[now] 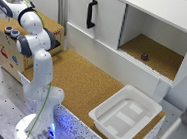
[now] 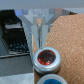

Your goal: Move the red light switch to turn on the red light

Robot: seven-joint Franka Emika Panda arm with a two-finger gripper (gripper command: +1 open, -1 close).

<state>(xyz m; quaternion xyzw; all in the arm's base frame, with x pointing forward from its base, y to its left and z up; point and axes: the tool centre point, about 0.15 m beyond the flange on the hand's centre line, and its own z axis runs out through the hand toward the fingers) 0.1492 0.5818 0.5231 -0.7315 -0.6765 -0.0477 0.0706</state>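
Red-topped red light switch [image 2: 46,57] with pale grey rim, blue button [image 2: 50,80] beside it. White robot arm [image 1: 37,67], speckled brown cork countertop [image 1: 85,86], white bin [image 1: 125,115], black cabinet handle [image 1: 90,14].

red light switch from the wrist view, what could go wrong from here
1. The blue button sits right beside the red light switch, so a small offset could catch the wrong one.
2. The fingers hang close over the switch and look nearly together; coming down off-centre, they might only scrape its pale rim.
3. The exterior view shows the gripper only small, so only the blurry wrist view can confirm contact.
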